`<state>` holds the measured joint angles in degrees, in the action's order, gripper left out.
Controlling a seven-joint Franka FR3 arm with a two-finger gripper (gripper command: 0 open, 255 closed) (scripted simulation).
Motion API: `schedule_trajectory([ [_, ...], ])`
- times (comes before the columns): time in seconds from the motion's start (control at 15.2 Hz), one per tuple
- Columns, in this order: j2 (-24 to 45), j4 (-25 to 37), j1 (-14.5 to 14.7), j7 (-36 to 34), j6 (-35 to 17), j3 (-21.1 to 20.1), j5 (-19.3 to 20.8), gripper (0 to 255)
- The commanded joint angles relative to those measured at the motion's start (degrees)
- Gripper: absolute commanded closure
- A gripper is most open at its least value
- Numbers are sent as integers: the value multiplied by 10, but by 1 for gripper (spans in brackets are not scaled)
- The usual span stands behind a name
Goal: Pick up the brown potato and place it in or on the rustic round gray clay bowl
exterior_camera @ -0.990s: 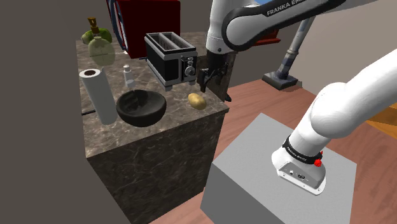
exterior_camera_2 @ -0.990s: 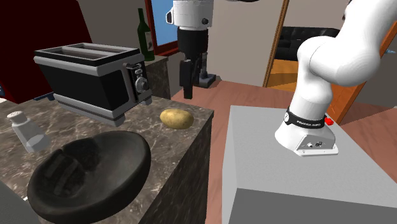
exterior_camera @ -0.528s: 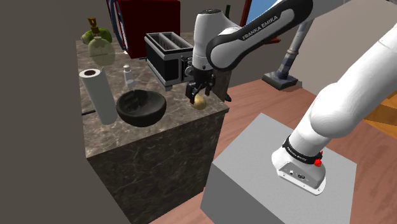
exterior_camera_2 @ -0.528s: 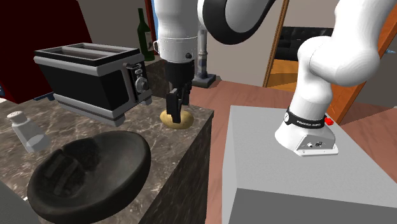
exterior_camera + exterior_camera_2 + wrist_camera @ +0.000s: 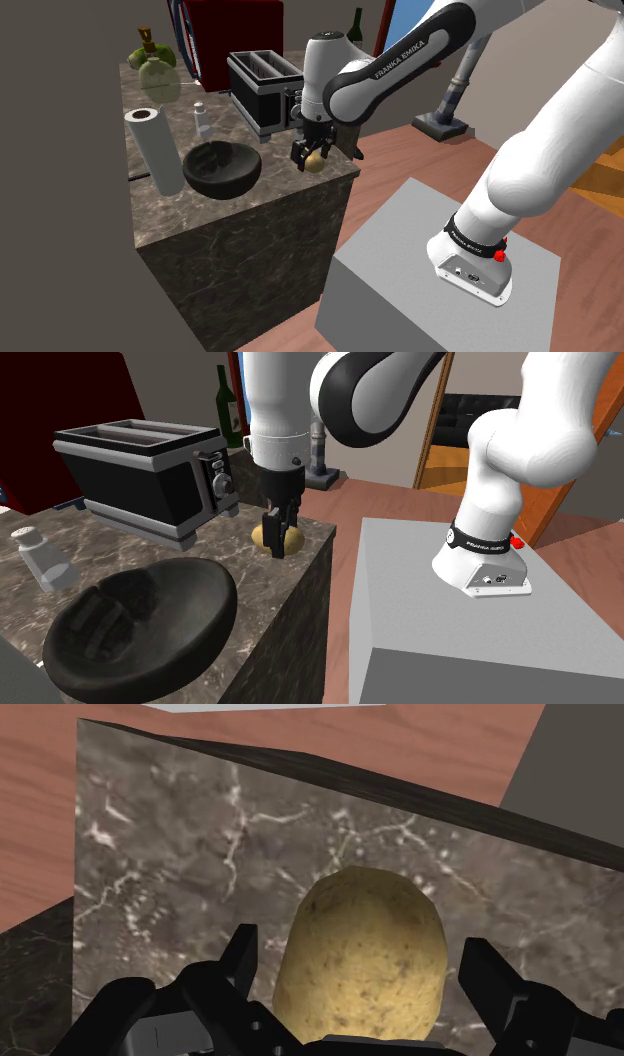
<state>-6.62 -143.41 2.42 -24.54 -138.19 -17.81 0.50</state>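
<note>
The grasp step is judged to be in hand: the pincer (image 5: 312,160) is set open astride the potato (image 5: 362,949), which is not yet clasped and lies on the worktop (image 5: 230,225) just beside the toaster (image 5: 265,95). Closure and lifting are called for next, then carriage to the bowl (image 5: 240,182), near the toaster. One potato, one bowl and one toaster are counted.

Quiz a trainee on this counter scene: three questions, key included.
1. True or false: the potato lies in the dark bowl.
2. The gripper fingers are: A) shut on nothing; B) open, one each side of the potato; C) shut on the bowl's rim.
3. Which black appliance stands near the potato?
Key: 1 false, it lies on the counter, outside the bowl; 2 B; 3 the toaster.
</note>
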Motion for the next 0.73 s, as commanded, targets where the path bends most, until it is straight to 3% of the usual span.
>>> schedule_trajectory([
  [0.0,1,0,0,0,-1,0,0,0],
  [0.2,1,0,0,0,-1,0,0,0],
  [0.26,1,0,0,0,-1,0,0,255],
  [0.66,1,0,0,0,-1,0,0,255],
])
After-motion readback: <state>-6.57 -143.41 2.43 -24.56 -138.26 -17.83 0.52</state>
